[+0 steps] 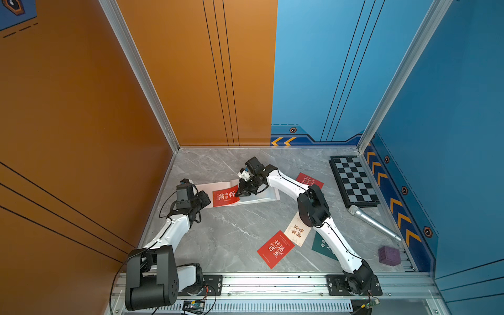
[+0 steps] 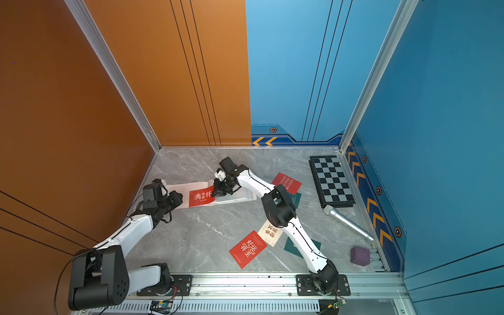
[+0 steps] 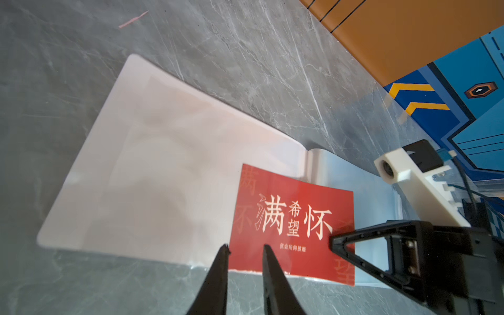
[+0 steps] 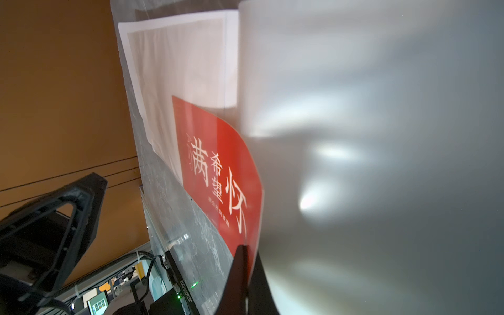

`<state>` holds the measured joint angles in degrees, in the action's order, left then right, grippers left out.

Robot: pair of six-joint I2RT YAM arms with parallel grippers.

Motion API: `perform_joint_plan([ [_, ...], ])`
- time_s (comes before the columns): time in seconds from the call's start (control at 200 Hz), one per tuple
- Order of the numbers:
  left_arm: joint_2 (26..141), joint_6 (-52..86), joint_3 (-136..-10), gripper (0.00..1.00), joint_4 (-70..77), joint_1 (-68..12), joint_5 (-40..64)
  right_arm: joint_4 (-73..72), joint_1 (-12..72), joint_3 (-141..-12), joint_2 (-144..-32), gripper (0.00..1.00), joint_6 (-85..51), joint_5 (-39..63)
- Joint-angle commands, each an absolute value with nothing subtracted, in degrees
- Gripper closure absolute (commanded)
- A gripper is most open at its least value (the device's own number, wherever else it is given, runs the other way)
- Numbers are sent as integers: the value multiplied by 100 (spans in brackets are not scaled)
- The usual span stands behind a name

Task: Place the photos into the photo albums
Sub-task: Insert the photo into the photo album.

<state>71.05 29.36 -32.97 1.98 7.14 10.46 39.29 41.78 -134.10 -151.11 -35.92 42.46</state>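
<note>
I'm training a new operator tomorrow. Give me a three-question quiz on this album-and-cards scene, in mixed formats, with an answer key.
1. True or false: the right gripper is shut on the red card that lies on the open album.
2. Which lies closest to the checkerboard? A) microphone B) purple cube C) cream card
3. Fill in: the card printed MONEY is ___ in colour.

Key: 1 true; 2 A; 3 red.
</note>
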Motion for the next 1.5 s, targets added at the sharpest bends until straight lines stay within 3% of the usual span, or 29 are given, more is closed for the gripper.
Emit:
perform_joint_plan([
  [0.0, 7055, 2808, -3234, 76, 176, 694, 942, 4694, 4415, -13373, -14968, 100, -3070, 4318],
  [0.19, 7156, 2812, -3261, 76, 171, 677, 979, 4697, 4478, -12803, -14539, 100, -2937, 4028],
  [0.966, 7577, 2878, -3387, 75, 177, 687, 1126, 4746, 4801, -14309, -15580, 100, -3396, 3732],
  [1.051, 7599, 2883, -3393, 75, 180, 689, 1152, 4746, 4848, -14431, -15650, 96, -3401, 3691],
  [1.241, 7663, 2864, -3415, 75, 180, 693, 1171, 4752, 4855, -14364, -15492, 75, -3341, 3608],
  [1.491, 7644, 2874, -3414, 75, 183, 693, 1208, 4807, 4756, -13845, -14855, 63, -3114, 3183],
])
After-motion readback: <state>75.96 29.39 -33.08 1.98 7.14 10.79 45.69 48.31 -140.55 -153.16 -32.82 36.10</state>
